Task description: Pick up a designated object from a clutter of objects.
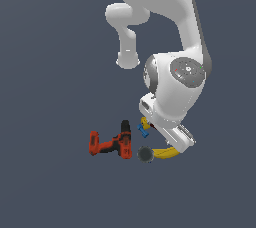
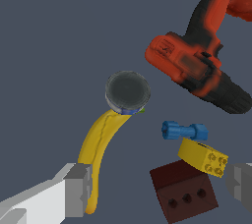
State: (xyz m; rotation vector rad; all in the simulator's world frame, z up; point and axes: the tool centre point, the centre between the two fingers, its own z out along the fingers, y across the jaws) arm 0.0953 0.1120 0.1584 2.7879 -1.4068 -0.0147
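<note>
All around there is only one flat, dark slate-blue ground (image 1: 45,187), and it fills both views edge to edge. It has no seams, no texture and no markings. No wall, window or furniture breaks it, and no horizon line shows where floor might meet anything else. The light is soft and even, casting hardly any shadow on the surface, so the ground (image 2: 54,36) looks the same matte tone everywhere.

Grey can (image 2: 127,92) touches banana (image 2: 98,149) tip; block (image 2: 184,191) crowds the other side.
</note>
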